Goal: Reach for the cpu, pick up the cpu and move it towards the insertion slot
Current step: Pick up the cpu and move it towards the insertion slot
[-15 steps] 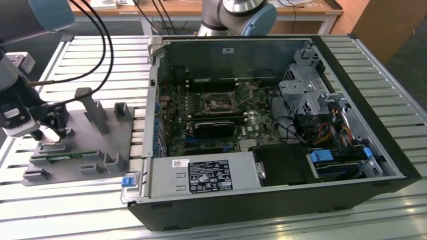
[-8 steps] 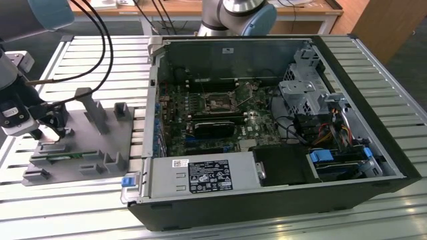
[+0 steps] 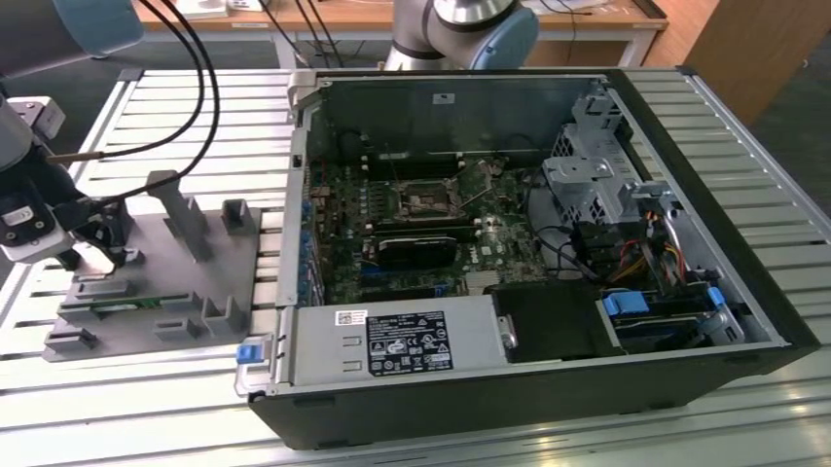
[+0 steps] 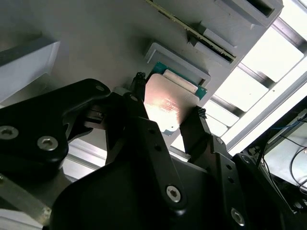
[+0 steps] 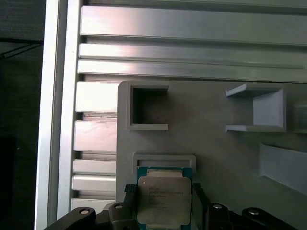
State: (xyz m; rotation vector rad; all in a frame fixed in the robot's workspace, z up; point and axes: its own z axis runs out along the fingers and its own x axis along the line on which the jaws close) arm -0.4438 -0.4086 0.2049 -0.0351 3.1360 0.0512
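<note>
The slatted metal table [image 3: 169, 126] carries everything. On it, toward the exterior view's right, lies an open case [image 3: 520, 399] with its board facing up. The arm [image 3: 461, 24] comes in from the exterior view's left edge, and its wrist end hangs over the left part of the table. There a grey fixture [image 3: 143, 292] rests flat on the slats, just beside the case, with upright blocks and shallow pockets on its top.

The gripper [image 3: 91, 248] is down on the fixture's edge farthest from the case. In both wrist views its jaws are drawn in to the chip's width. One black fingertip [image 5: 129, 194] presses one edge of the chip and the other presses the opposite edge, so the gripper [image 4: 170, 96] has the chip clamped.

The slot [image 3: 425, 202], a silvery frame with a dark centre, sits on the board inside the case, well apart from the gripper.

The cpu [image 5: 164, 200] is between the fingertips, silvery top up, low over the fixture and next to a small raised bracket; its lid catches a bright glare in the second wrist view [image 4: 168, 108].
</note>
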